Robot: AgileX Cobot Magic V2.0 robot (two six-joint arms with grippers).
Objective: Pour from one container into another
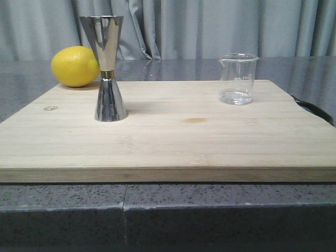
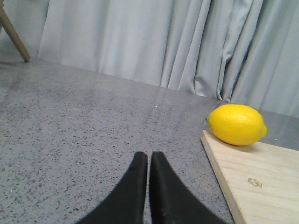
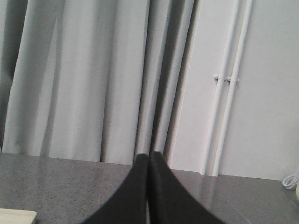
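A small clear glass beaker (image 1: 238,79) stands upright at the back right of the wooden board (image 1: 168,142), with a little clear liquid at its bottom. The tall polished steel jigger (image 1: 108,68) stands upright on the board's left part, its brass waist level with the lemon behind it. Neither arm shows in the front view. My left gripper (image 2: 149,156) is shut and empty over the grey counter, left of the board's corner. My right gripper (image 3: 149,155) is shut and empty, facing the curtain, with neither beaker nor jigger in its view.
A yellow lemon (image 1: 75,66) lies at the board's back left corner, also the lemon (image 2: 237,124) in the left wrist view. A dark utensil handle lies at the board's right edge. Grey speckled counter (image 2: 70,126) surrounds the board; curtain (image 3: 93,74) behind.
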